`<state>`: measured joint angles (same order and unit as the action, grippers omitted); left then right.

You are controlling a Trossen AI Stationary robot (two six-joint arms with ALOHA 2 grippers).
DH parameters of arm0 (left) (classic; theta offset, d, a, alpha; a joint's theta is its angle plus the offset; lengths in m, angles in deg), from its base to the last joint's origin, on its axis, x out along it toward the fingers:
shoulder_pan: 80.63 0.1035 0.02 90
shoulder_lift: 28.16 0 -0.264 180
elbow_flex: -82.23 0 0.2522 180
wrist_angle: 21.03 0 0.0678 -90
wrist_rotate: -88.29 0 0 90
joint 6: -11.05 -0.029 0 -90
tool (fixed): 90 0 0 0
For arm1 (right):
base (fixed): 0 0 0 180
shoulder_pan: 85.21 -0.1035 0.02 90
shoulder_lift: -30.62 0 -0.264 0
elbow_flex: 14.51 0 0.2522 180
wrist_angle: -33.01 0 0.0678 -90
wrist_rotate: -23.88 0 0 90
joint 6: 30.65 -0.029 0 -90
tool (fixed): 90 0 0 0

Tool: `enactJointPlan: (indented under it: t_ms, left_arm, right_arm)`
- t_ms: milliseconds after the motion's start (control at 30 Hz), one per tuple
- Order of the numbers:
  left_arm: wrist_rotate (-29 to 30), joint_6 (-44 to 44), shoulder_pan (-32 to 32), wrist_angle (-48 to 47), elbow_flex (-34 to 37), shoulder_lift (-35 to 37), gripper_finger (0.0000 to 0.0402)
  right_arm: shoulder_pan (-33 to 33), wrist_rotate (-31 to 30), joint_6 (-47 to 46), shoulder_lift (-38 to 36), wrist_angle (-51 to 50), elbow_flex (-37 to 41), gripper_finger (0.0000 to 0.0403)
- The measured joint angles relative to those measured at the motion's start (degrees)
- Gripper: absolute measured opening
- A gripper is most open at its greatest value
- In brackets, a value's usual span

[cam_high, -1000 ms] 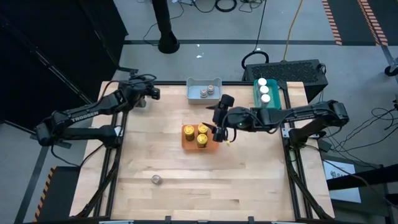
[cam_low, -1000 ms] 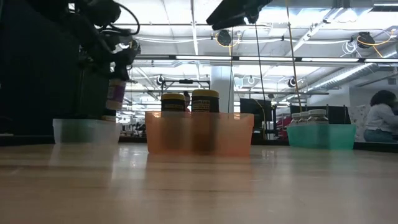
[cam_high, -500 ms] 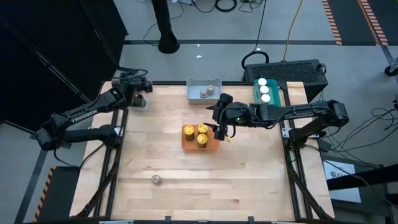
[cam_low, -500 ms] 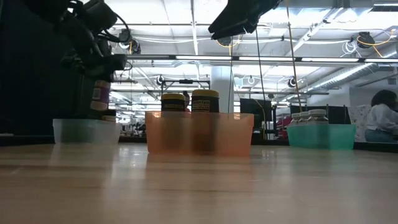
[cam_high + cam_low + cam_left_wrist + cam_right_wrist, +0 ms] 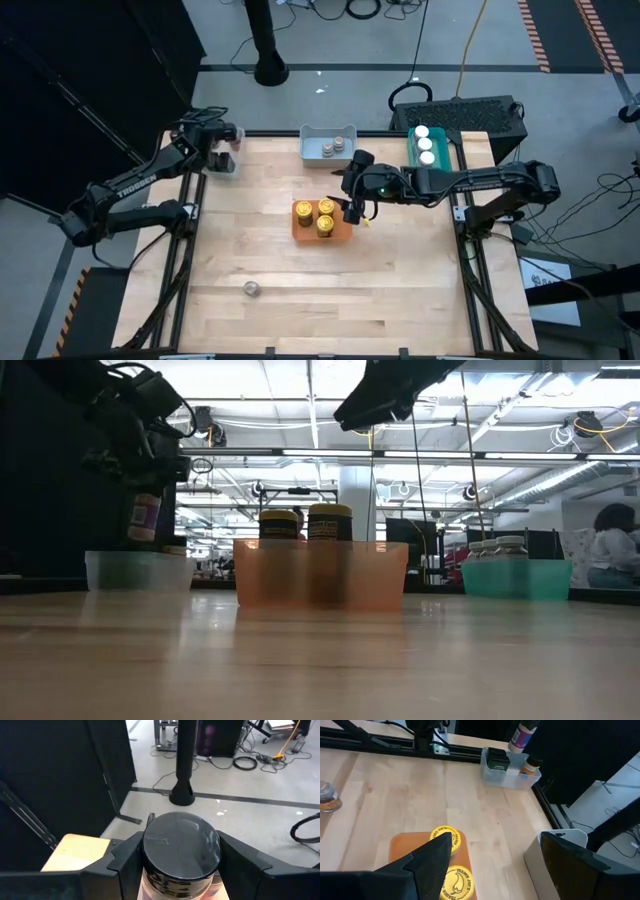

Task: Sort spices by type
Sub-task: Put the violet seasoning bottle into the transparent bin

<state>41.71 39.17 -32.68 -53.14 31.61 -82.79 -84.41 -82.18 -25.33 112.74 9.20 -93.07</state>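
My left gripper (image 5: 221, 137) is shut on a spice jar (image 5: 181, 847) with a dark lid and a purple label (image 5: 145, 515). It holds the jar above the clear tray (image 5: 140, 570) at the table's far left corner. My right gripper (image 5: 350, 203) hangs open over the orange tray (image 5: 320, 222), where three yellow-lidded jars (image 5: 446, 836) stand. Grey-lidded jars sit in the grey tray (image 5: 308, 148) and white-lidded ones in the teal tray (image 5: 440, 160). One jar (image 5: 252, 289) lies alone near the table's front. My left gripper pinches the jar's upper body just under the dark lid (image 5: 150, 887) between its two fingers (image 5: 125, 865), one on each side. The fingers slant a little downward toward the table's far edge. The jar stands upright, lifted clear above the clear tray.
The clear tray (image 5: 510, 770) holds dark-lidded jars. The arm frames run along the table's left and right edges. Bare wood lies between the orange tray and the lone jar (image 5: 325, 797).
My left gripper has swung toward the table's far left corner with the jar, turning as it went. The jar stays upright and clear and now hangs over the clear tray's middle instead of its right end.
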Motion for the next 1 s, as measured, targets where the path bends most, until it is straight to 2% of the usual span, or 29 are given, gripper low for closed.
enactJointPlan:
  t_ms: [167,400,1000]
  left_arm:
    - [-2.7,3.0,-0.4,0.3,0.0,-0.2,0.0214]
    - [-0.7,6.1,-0.8,1.6,0.0,-3.1,0.0214]
    - [10.5,11.8,-1.2,4.3,0.0,-13.1,0.0236]
  right_arm:
    - [0.0,0.0,0.2,0.0,1.3,0.0,0.0286]
    - [0.0,0.0,0.2,0.0,1.2,0.0,0.0286]
    - [0.0,0.0,0.3,0.0,0.9,0.0,0.0286]
